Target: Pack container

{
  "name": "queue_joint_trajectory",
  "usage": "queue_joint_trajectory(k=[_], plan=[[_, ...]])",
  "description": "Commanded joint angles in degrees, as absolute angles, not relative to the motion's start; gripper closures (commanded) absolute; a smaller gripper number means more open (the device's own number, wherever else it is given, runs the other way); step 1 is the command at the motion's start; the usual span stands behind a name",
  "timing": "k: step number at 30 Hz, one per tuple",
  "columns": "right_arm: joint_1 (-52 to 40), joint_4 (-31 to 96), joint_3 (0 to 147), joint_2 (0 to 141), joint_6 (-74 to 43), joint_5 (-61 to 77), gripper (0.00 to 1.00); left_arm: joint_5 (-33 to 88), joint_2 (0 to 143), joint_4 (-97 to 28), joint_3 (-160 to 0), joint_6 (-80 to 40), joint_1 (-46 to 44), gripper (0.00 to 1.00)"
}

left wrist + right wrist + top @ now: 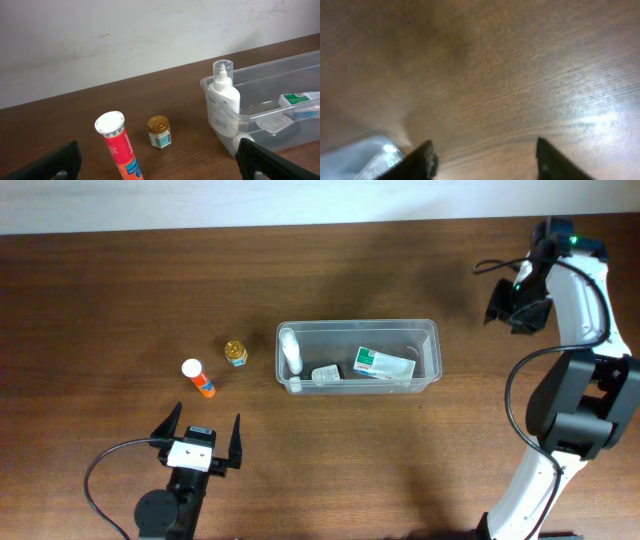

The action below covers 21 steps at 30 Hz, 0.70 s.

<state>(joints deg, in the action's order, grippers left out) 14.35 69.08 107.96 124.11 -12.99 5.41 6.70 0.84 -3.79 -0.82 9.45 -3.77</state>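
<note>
Locate clear, translucent rectangular plastic container [357, 326] mid-table, holding white dropper bottle [290, 352] and green-white box [383, 364]. Just left: gold-lidded small jar [236, 352], orange white-capped tube [198, 378]. Left gripper [207, 420]: spread wide, empty. Right gripper [515, 305]: parted, empty.

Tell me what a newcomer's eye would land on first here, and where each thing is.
The clear container at the table's middle stands out, with a white bottle at its left end and a green-and-white box toward its right. To its left on the dark wood are an orange tube and a small gold-lidded jar, apart from each other. The left gripper sits open near the front edge, just short of the tube.
</note>
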Motion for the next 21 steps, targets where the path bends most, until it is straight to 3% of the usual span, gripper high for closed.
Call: queue_joint_trajectory(k=[1, 3, 6, 21], plan=[[14.76, 67.61, 105.34, 123.37, -12.29, 5.21, 0.18, 6.00, 0.67, -3.95, -0.51, 9.98, -3.57, 0.01], [14.76, 67.37, 105.06, 123.37, -12.32, 4.40, 0.04, 6.00, 0.67, -3.95, -0.51, 9.98, -3.57, 0.01], [14.76, 67.35, 105.06, 123.37, -12.32, 3.75, 0.01, 6.09, 0.67, -3.92, -0.51, 9.98, -3.57, 0.01], [14.66, 66.39, 105.06, 123.37, -12.34, 3.81, 0.02, 15.33, 0.67, -1.78, -0.71, 9.96, -3.57, 0.01]])
